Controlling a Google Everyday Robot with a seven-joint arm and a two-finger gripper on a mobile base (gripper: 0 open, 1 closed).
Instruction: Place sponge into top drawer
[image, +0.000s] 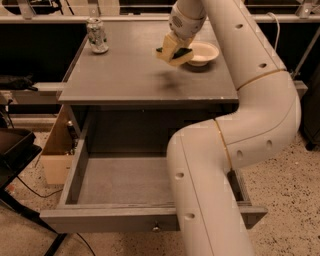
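Yellow sponge (166, 52), pinched in the gripper (177, 48) just beside the bowl (205, 52), could slip and miss the drawer (110, 220).

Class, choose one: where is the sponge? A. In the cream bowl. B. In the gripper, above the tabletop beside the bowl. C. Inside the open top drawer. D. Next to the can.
B: the gripper is shut on the sponge just left of the bowl, and the sponge casts a shadow on the table beneath.
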